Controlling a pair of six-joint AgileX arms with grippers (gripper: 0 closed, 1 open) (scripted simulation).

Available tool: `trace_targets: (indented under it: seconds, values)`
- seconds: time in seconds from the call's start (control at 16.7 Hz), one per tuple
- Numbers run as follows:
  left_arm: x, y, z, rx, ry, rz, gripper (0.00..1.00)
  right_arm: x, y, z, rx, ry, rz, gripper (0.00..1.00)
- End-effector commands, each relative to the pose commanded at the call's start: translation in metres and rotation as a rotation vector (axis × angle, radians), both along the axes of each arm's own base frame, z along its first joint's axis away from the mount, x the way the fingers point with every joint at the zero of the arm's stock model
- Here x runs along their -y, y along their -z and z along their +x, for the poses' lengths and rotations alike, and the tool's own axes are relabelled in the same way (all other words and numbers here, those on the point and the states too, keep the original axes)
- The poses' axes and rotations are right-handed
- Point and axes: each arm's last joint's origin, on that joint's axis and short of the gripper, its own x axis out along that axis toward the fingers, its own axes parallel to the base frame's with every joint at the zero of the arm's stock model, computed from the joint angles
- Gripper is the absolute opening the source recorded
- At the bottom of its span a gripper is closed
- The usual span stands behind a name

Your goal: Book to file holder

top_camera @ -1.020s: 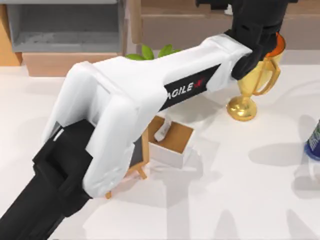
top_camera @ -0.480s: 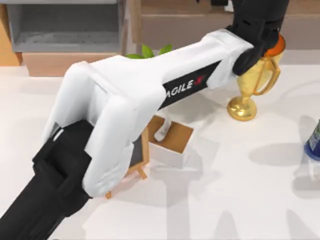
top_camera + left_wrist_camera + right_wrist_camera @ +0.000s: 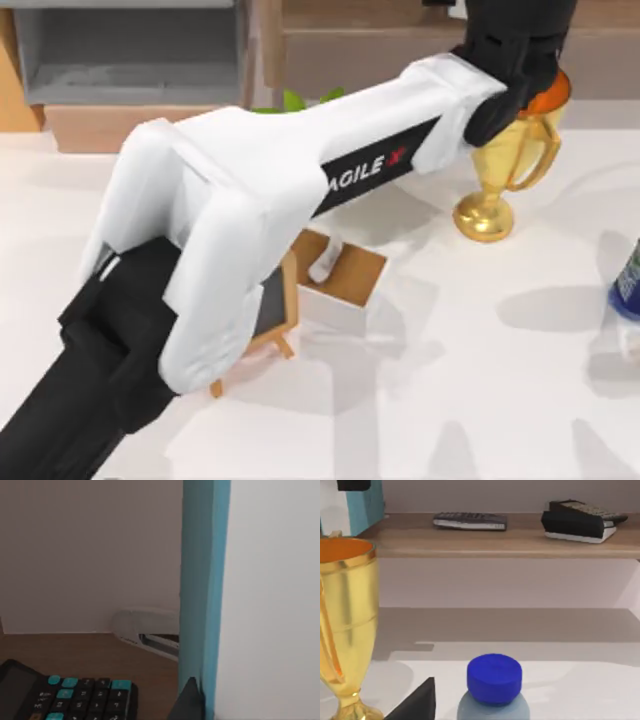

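The left arm (image 3: 300, 190) has edged farther toward the table's back and slightly left.

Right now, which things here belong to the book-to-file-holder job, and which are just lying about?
Part of the job:
- book, upright close before the left wrist camera
- file holder, at the table's far left
- left arm, reaching toward the far shelf

Just lying about:
- gold trophy
- small white box
- small chalkboard
- plant
- calculator
- stapler
- blue-capped bottle
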Motion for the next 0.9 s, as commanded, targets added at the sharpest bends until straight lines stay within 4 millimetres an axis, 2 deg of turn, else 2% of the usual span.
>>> trace_targets:
  seconds: [0.3,0.54,0.72,0.9]
  values:
    - [-0.011,-0.013,-0.025,-0.009,0.076,0.18,0.0,0.0,0.0,0.0,0.0,0.0,0.0,1.0]
    - [-0.034,-0.024,-0.067,-0.012,0.166,0.418,0.0,0.0,0.0,0.0,0.0,0.0,0.0,1.0]
    - [-0.066,-0.029,-0.105,0.003,0.231,0.615,0.0,0.0,0.0,0.0,0.0,0.0,0.0,1.0]
    - [-0.111,-0.025,-0.136,0.019,0.268,0.814,0.0,0.0,0.0,0.0,0.0,0.0,0.0,1.0]
